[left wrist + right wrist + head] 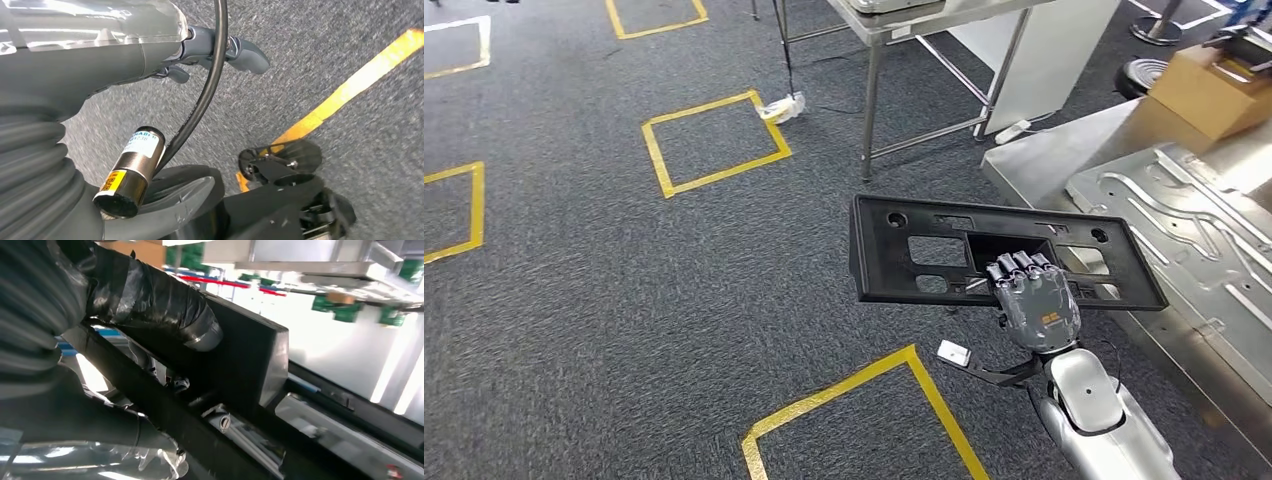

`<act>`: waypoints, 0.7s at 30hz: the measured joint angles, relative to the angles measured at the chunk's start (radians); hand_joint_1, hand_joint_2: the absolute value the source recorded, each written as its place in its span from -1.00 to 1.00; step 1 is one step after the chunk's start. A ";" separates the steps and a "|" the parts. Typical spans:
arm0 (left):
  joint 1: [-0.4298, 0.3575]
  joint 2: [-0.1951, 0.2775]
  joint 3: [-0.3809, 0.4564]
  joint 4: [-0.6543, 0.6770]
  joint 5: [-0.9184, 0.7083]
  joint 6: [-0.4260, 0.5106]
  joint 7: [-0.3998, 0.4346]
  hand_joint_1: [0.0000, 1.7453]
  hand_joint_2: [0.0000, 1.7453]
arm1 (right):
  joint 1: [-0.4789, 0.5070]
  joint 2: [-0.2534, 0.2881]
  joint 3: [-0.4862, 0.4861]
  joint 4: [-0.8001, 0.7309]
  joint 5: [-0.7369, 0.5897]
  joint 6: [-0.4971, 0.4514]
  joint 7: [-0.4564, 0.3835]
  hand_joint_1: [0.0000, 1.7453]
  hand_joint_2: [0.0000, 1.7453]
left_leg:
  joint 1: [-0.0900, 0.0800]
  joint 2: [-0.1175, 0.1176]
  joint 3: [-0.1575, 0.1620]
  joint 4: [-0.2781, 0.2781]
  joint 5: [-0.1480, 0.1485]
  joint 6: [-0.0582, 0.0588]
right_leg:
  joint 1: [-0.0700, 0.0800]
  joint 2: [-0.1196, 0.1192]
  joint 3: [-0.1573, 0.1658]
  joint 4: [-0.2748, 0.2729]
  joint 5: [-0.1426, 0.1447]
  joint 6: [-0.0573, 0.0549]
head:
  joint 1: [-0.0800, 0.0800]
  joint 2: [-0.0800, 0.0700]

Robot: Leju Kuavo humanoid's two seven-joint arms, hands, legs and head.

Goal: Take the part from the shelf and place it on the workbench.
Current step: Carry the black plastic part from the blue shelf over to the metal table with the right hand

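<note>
The part is a long black plastic panel point(904, 255) with several cut-outs, carried flat above the carpet in the head view. My right hand point(1034, 295) grips it through a middle opening, fingers hooked over an inner edge. Its right end overlaps the near edge of the steel workbench point(1044, 150). In the right wrist view my thumb point(165, 307) presses on the black part point(250, 360). My left hand point(210, 47) hangs over the carpet with its fingers open and nothing in them.
A stamped sheet-metal panel point(1194, 225) lies on the workbench, with a cardboard box point(1214, 90) behind it. A steel table frame point(904, 60) stands ahead. Yellow tape squares point(714, 140) mark the grey carpet, and a small white tag point(953, 352) dangles by my right wrist.
</note>
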 joint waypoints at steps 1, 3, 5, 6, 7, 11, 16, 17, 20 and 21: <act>0.003 0.000 0.000 0.000 -0.002 -0.002 0.002 -1.00 1.00 | 0.004 0.000 -0.001 -0.002 0.001 0.001 0.000 1.00 1.00 | -0.001 0.016 0.000 0.001 -0.002 0.000 | -0.004 -0.014 -0.026 0.055 -0.020 0.004 | 0.000 0.000; 0.007 0.001 0.001 0.000 -0.008 -0.005 0.008 -1.00 1.00 | 0.015 -0.001 -0.002 -0.005 0.005 0.004 0.000 1.00 1.00 | 0.000 0.047 0.000 0.006 -0.009 -0.003 | -0.014 -0.026 -0.032 0.073 -0.008 0.015 | 0.000 0.000; 0.007 0.001 0.001 0.000 -0.012 -0.007 0.010 -1.00 1.00 | 0.021 -0.005 -0.003 -0.011 0.010 0.007 0.000 1.00 1.00 | 0.002 0.073 0.001 0.017 -0.019 -0.011 | -0.022 -0.052 0.032 -0.046 0.051 0.025 | 0.000 0.000; 0.007 0.001 0.001 0.000 -0.012 -0.008 0.009 -1.00 1.00 | 0.023 -0.006 -0.004 -0.015 0.012 0.007 0.001 1.00 1.00 | 0.001 0.084 0.001 0.023 -0.026 -0.017 | -0.020 -0.074 0.063 -0.104 0.071 0.024 | 0.000 0.000; 0.006 0.001 0.001 0.000 -0.013 -0.009 0.009 -1.00 1.00 | 0.023 -0.009 -0.005 -0.019 0.014 0.008 0.002 1.00 1.00 | -0.001 0.094 0.001 0.029 -0.032 -0.024 | -0.017 -0.090 0.084 -0.144 0.081 0.020 | 0.000 0.000; -0.003 0.001 0.002 0.000 -0.015 -0.014 0.009 -1.00 1.00 | 0.030 -0.020 -0.014 -0.029 0.024 0.007 0.008 1.00 1.00 | -0.004 0.123 0.010 0.040 -0.050 -0.047 | -0.011 -0.067 0.089 -0.158 0.079 -0.011 | -0.001 0.000; -0.010 -0.001 0.002 0.000 -0.016 -0.019 0.009 -1.00 1.00 | 0.029 -0.031 -0.020 -0.038 0.033 0.006 0.011 1.00 1.00 | 0.006 0.015 -0.095 0.274 -0.170 -0.058 | -0.014 -0.007 0.093 -0.163 0.081 -0.035 | -0.001 0.000; -0.009 -0.002 0.002 0.000 -0.016 -0.020 0.009 -1.00 1.00 | 0.031 -0.032 -0.020 -0.038 0.034 0.006 0.011 1.00 1.00 | 0.006 0.009 -0.119 0.317 -0.177 -0.056 | -0.012 0.008 0.093 -0.162 0.081 -0.036 | -0.001 0.000; -0.011 -0.003 0.002 0.000 -0.016 -0.022 0.009 -1.00 1.00 | 0.035 -0.044 -0.027 -0.040 0.034 0.007 0.013 1.00 1.00 | 0.004 -0.012 -0.093 0.231 -0.091 -0.041 | -0.008 0.054 0.095 -0.160 0.082 -0.035 | -0.001 0.000; -0.011 -0.004 0.003 0.000 -0.016 -0.022 0.010 -1.00 1.00 | 0.036 -0.048 -0.032 -0.042 0.034 0.007 0.015 1.00 1.00 | 0.004 -0.039 -0.065 0.164 -0.058 -0.034 | -0.008 0.067 0.094 -0.159 0.082 -0.034 | -0.001 0.000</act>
